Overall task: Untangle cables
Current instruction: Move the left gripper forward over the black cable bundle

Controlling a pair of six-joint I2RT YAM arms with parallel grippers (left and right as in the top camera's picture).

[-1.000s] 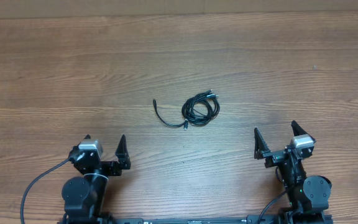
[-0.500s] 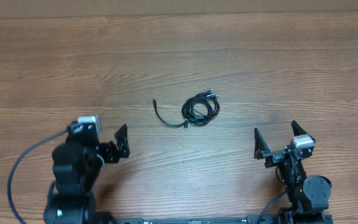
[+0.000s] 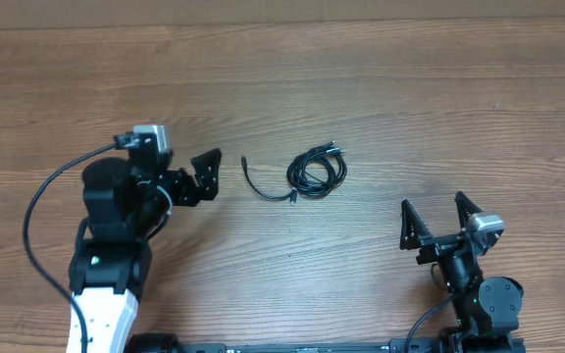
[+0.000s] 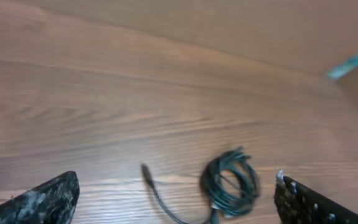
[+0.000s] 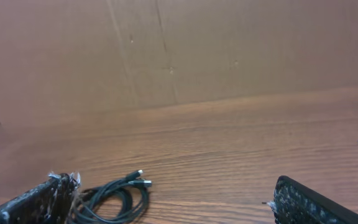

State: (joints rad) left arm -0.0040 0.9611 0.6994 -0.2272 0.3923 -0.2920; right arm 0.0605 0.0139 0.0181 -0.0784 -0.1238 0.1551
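Overhead, the left hand [image 3: 207, 175] has swung forward, wide apart, near the cables [image 3: 312, 170]. The right hand [image 3: 433, 204] sits back, also apart, so no untangling yet.

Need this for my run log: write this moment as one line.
cables: coiled bundle, one strand trailing left, on table, untouched | left jaws: open, empty, short of strand end | right jaws: open, empty, farther back

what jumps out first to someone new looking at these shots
A small black coil of cables lies mid-table, with a loose strand trailing to its left on the wooden table. The left hand, open, points at it from close by, while the right hand, also open, sits back near the table's front edge.
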